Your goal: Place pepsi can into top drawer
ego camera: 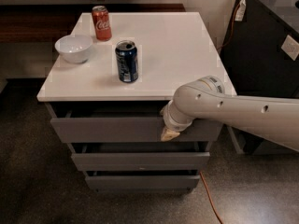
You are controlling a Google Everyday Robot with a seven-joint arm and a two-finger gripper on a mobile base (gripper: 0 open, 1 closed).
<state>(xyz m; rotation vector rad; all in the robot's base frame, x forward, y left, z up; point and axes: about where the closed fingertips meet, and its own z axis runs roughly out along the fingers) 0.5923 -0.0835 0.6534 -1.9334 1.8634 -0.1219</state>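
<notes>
The pepsi can (126,61), dark blue with a silver top, stands upright near the middle of the white cabinet top (177,45). The top drawer (107,129) is the uppermost grey drawer, with a dark gap under the tabletop, and it looks pulled out a little. My gripper (169,134) hangs from the pale arm (233,113) that comes in from the right. It is right in front of the top drawer's face, right of centre, below and to the right of the can. It holds nothing that I can see.
A red Coca-Cola can (101,23) and a white bowl (74,47) stand at the back left of the top. Two narrower grey drawers (140,161) lie below. A dark cabinet (266,50) stands to the right. An orange cable (211,199) runs along the floor.
</notes>
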